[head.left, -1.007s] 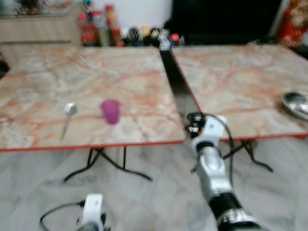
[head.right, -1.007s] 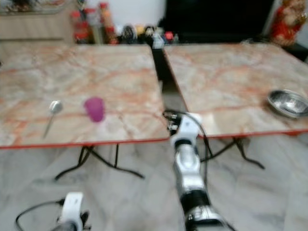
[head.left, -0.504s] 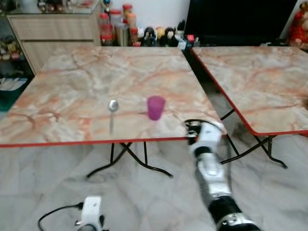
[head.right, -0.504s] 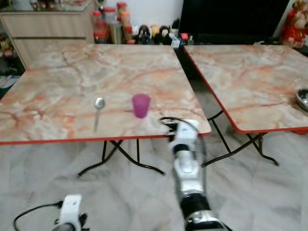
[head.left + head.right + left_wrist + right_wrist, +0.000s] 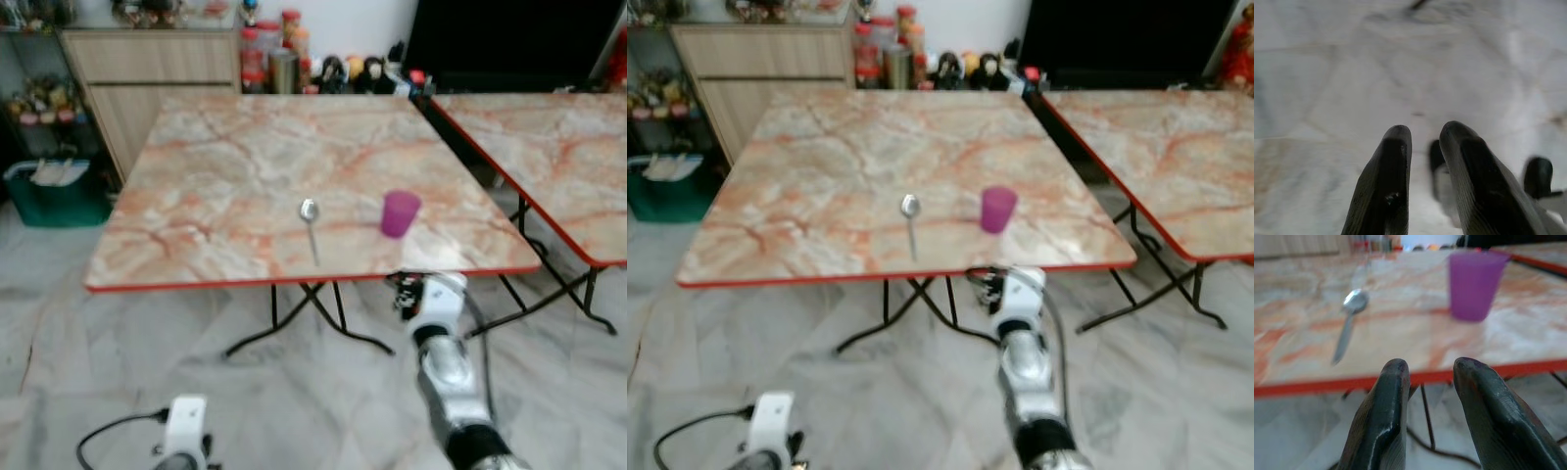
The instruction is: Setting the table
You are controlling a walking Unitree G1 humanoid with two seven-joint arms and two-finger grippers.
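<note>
Before us at the near edge of the marble-patterned, red-rimmed worktop (image 5: 196, 196), our right gripper (image 5: 1430, 396) hangs with jaws spread and empty.
Our judgement: sinking, it could catch the rim and jolt the translucent purple plastic cup (image 5: 399, 213) over, or knock the silver metal spoon (image 5: 311, 223) lying just beside it; our left gripper (image 5: 1422, 166), jaws slightly apart, hangs idle over the floor.
</note>
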